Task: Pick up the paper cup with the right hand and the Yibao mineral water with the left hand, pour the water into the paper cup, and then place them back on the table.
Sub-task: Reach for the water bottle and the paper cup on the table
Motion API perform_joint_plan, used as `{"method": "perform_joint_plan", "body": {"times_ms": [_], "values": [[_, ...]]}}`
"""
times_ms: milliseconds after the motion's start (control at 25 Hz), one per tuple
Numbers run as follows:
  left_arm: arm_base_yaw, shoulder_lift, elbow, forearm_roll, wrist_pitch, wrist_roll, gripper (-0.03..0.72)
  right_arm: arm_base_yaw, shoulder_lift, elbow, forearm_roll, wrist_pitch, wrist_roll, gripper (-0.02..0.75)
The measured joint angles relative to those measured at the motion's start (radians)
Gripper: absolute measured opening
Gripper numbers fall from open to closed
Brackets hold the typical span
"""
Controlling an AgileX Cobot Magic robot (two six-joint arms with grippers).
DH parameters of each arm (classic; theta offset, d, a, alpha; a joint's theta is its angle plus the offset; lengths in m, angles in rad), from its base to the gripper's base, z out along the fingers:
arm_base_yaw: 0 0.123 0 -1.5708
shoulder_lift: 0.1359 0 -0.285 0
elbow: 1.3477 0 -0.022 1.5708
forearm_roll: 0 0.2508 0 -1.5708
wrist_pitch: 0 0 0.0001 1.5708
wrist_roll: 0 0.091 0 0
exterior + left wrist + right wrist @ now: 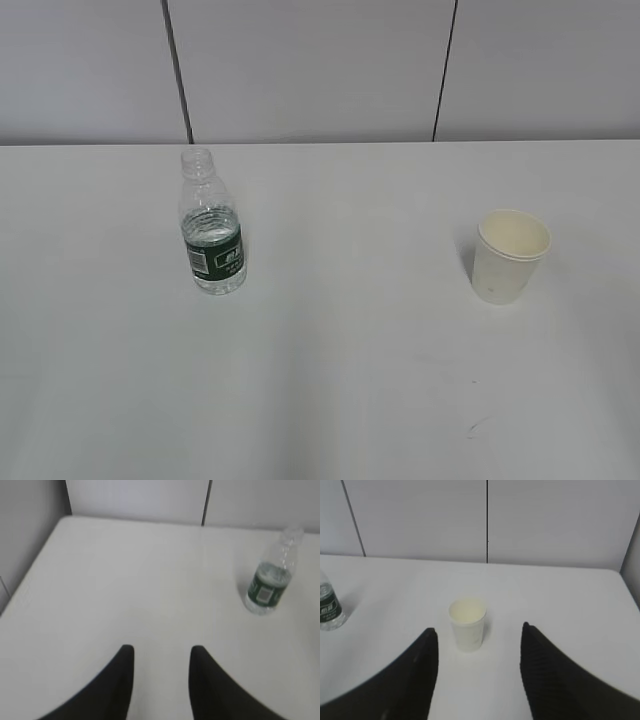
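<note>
The Yibao mineral water, a small clear uncapped bottle with a dark green label, stands upright on the left of the white table. The white paper cup stands upright on the right. Neither arm shows in the exterior view. In the left wrist view my left gripper is open and empty, with the bottle far ahead to the right. In the right wrist view my right gripper is open and empty, and the cup stands well ahead, seen in the gap between the fingertips, untouched. The bottle shows at the left edge.
A grey panelled wall runs along the table's far edge. A small dark scuff mark lies on the table near the front right. The table's left edge shows in the left wrist view.
</note>
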Motion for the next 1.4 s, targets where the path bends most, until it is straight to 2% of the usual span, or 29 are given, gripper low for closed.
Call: {"method": "perform_joint_plan", "body": {"times_ms": [160, 520, 720, 920, 1080, 1240, 1400], "values": [[0.0, 0.033, -0.004, 0.003, -0.169, 0.057, 0.241, 0.0, 0.114, 0.0, -0.032, -0.157, 0.0, 0.426], [0.0, 0.365, -0.002, -0.086, -0.552, 0.065, 0.241, 0.0, 0.459, 0.0, -0.034, -0.487, 0.004, 0.426], [-0.006, 0.525, 0.076, -0.096, -0.817, 0.066, 0.241, 0.0, 0.637, 0.038, -0.01, -0.705, 0.004, 0.426], [-0.066, 0.665, 0.208, -0.1, -1.084, 0.068, 0.241, 0.0, 0.769, 0.124, 0.022, -0.935, 0.004, 0.426], [-0.16, 0.771, 0.277, -0.097, -1.264, 0.068, 0.241, 0.0, 0.836, 0.135, 0.026, -1.006, 0.004, 0.426], [-0.231, 0.894, 0.293, -0.069, -1.385, 0.068, 0.241, 0.0, 0.906, 0.179, 0.026, -1.139, 0.019, 0.426], [-0.246, 1.012, 0.295, -0.047, -1.534, 0.068, 0.241, 0.0, 1.007, 0.25, 0.031, -1.323, 0.028, 0.426]]}}
